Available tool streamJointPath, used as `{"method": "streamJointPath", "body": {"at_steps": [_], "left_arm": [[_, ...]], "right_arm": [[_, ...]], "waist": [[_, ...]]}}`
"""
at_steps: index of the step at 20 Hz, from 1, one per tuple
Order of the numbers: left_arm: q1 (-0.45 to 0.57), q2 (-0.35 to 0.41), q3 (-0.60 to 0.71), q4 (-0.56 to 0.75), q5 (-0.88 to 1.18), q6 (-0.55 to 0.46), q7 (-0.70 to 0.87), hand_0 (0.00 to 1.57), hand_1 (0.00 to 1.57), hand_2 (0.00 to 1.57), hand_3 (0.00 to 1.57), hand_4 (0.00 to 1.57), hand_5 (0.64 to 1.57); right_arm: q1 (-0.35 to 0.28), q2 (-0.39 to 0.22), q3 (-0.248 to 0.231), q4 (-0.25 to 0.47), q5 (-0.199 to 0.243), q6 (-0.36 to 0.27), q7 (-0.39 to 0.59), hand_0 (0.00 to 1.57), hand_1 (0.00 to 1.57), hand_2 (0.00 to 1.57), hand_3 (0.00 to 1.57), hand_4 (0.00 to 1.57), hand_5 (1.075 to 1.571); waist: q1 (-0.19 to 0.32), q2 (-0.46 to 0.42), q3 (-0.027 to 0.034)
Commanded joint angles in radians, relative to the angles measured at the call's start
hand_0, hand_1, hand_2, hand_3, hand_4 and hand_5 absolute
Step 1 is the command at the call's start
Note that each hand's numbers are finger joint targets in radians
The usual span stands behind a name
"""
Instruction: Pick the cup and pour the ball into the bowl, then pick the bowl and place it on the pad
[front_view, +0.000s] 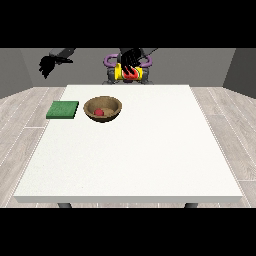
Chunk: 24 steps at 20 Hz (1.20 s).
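A brown wooden bowl (103, 109) stands on the white table (135, 155) at its far left, with a red ball (99, 112) lying inside it. To the bowl's left, a flat green pad (63, 109) lies on the table. The hand at the view's right (131, 60) is raised in front of the robot's torso, beyond the table's far edge. Its dark fingers curl down around a red cup (131, 74), which shows only in strips between them. The hand at the view's left (48, 64) hangs in the air beyond the far left corner, fingers spread and holding nothing.
The robot's torso (120, 73), yellow with purple rings, stands behind the table's far edge. Grey walls and a wooden floor surround the table.
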Motion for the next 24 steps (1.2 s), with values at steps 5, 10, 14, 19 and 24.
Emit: {"method": "streamJointPath", "body": {"at_steps": [5, 10, 14, 19, 24], "left_arm": [[0.2, -0.071, 0.39, -0.206, 0.504, 0.292, -0.031, 0.9, 0.9, 0.85, 0.48, 1.26, 1.437], [0.315, -0.073, 0.443, -0.345, 0.934, 0.355, -0.177, 0.0, 0.0, 0.0, 0.0, 0.0, 1.55], [0.41, -0.073, 0.414, -0.449, 1.207, 0.271, -0.386, 0.0, 0.0, 0.0, 0.0, 0.0, 1.563], [0.512, -0.073, 0.447, -0.452, 1.332, 0.133, -0.611, 0.0, 0.0, 0.0, 0.0, 0.0, 1.564], [0.522, -0.014, 0.481, -0.468, 1.378, 0.018, -0.66, 0.0, 0.0, 0.0, 0.0, 0.0, 1.564]], "right_arm": [[-0.016, 0.035, -0.021, -0.017, -0.016, -0.069, 0.016, 0.0, 0.0, 0.0, 0.0, 0.25, 1.567], [-0.105, 0.1, 0.013, -0.053, -0.009, -0.114, 0.007, 0.0, 0.0, 0.0, 0.0, 0.3, 1.568], [-0.144, 0.167, 0.035, -0.086, 0.035, -0.246, 0.018, 0.0, 0.0, 0.0, 0.0, 0.25, 1.571], [-0.152, 0.27, 0.063, -0.1, 0.063, -0.378, 0.043, 0.0, 0.0, 0.0, 0.0, 0.31, 1.57], [-0.248, 0.258, 0.038, 0.023, 0.057, -0.418, -0.022, 0.0, 0.0, 0.0, 0.0, 0.31, 1.569]], "waist": [[0.1, 0.078, -0.0172], [0.062, 0.213, -0.0169], [0.119, 0.241, -0.007], [0.174, 0.26, 0.0031], [0.194, 0.281, 0.0055]]}}
